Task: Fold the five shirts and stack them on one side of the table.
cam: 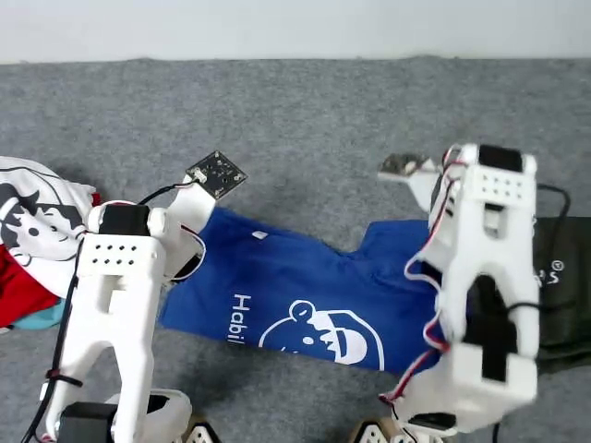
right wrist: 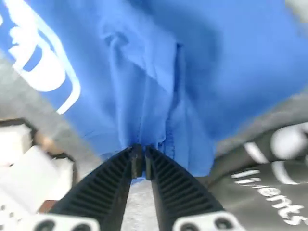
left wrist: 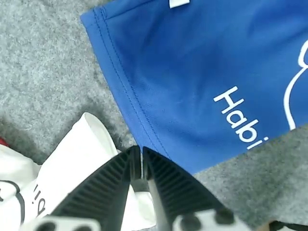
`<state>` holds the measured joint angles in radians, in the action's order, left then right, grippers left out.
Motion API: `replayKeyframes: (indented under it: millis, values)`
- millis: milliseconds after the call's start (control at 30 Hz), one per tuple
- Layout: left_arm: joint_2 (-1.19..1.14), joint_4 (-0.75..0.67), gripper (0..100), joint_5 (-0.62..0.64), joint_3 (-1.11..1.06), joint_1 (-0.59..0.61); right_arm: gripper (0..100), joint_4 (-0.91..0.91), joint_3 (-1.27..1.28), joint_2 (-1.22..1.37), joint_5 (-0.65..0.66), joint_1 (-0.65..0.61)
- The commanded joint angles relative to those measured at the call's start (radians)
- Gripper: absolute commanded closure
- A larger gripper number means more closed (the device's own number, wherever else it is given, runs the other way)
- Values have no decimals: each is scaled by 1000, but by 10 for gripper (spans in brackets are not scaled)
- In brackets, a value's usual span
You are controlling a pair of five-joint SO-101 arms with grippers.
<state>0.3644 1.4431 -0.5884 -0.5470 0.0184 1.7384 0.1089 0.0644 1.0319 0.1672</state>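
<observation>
the blue shirt [cam: 305, 295] lies folded in half lengthwise across the middle of the grey tabletop [cam: 305, 120]. the left hand [left wrist: 141, 155] is shut and empty just above its left hem, and the right hand [right wrist: 138, 161] is pinched shut on bunched cloth at its right end. a heap of shirts [cam: 32, 231] waits at the left edge, seemingly unfolded. a dark shirt [cam: 561, 277] lies at the right, cut off, its fold unclear. most of the job appears to remain, and the heap's count cannot be made out.

blue shirt [cam: 305, 295] with white cartoon print and lettering at centre, white shirt [cam: 32, 212] with black cartoon drawing at left edge, red cloth [cam: 18, 295] beneath it, dark shirt [cam: 565, 314] with white lettering at right edge, mottled grey table [cam: 305, 120]
</observation>
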Motion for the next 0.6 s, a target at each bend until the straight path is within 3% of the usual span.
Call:
replayKeyframes:
  millis: [0, 200, 433, 567]
  values:
    - [18, -11, 986, -11, 2, 5, 987, -42, 233, -180, 74, -8]
    - [18, -11, 986, -11, 2, 5, 979, -272, 586, -414, 103, -1]
    - [17, -11, 986, -11, 2, 5, 786, -180, 643, -674, 35, -8]
    - [17, -11, 986, -11, 2, 5, 786, -243, 647, -707, -26, -2]
